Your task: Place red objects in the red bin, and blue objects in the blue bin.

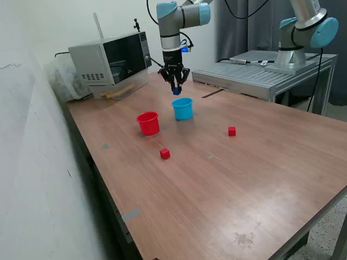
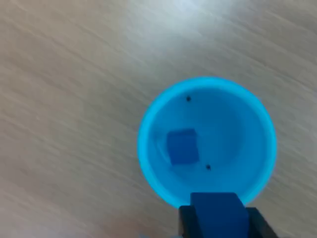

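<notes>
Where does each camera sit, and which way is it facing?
Exterior view: off the arm, above a table corner, looking down across the table at the arm, gripper and red cup.
Wrist view: on the wrist, looking straight down into the blue cup; jaws closed on a blue cube.
Shared: blue cup, held cube.

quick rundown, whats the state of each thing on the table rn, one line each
pincer: above the blue cup, shut on a blue cube
held blue cube: gripped, not yet dropped
blue cup: upright, one blue cube already inside
red cup: upright, contents not visible
red cube: loose on the table, in front of the red cup
other red cube: loose on the table, towards the exterior view's right
</notes>
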